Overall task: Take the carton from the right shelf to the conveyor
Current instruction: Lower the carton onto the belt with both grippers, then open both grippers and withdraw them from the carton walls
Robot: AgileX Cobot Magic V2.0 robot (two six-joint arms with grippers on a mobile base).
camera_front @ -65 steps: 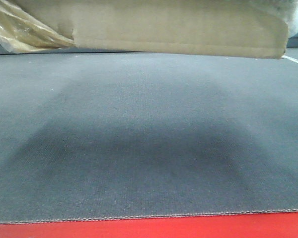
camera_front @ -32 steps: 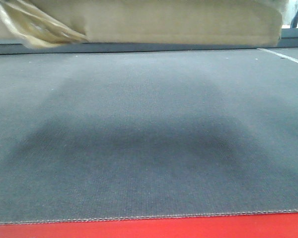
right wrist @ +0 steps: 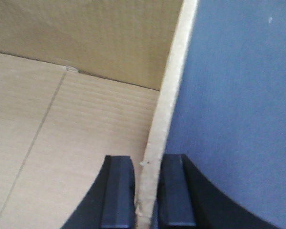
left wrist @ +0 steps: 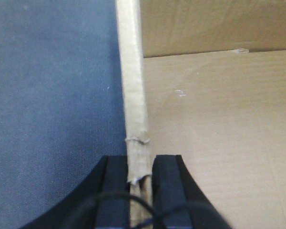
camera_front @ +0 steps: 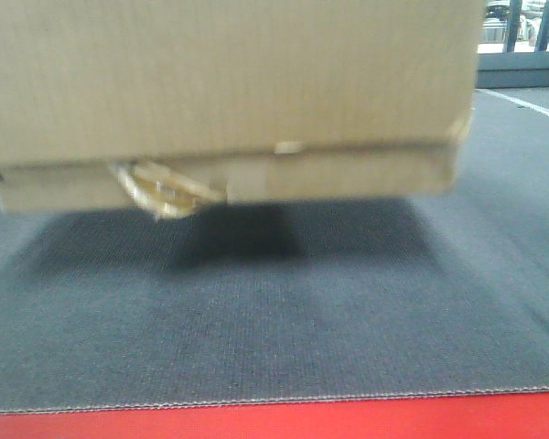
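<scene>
Jaws of the left gripper (left wrist: pixel 139 191) are pinched narrow on an upright side wall of the carton (left wrist: pixel 219 143), one black finger inside the carton and one outside (the wall's top edge is frayed just ahead of them). The grey conveyor (left wrist: pixel 52 105) shows on the carton's outer side.

The right wrist view has the right gripper (right wrist: pixel 148 195) clamped the same way on another carton wall.

From the front, the conveyor spreads below the carton, with a wad of yellowish tape (camera_front: pixel 165 192) at the carton's lower front edge. The carton does not touch the conveyor. A red border strip (camera_front: pixel 274 422) lies well apart from the carton.
</scene>
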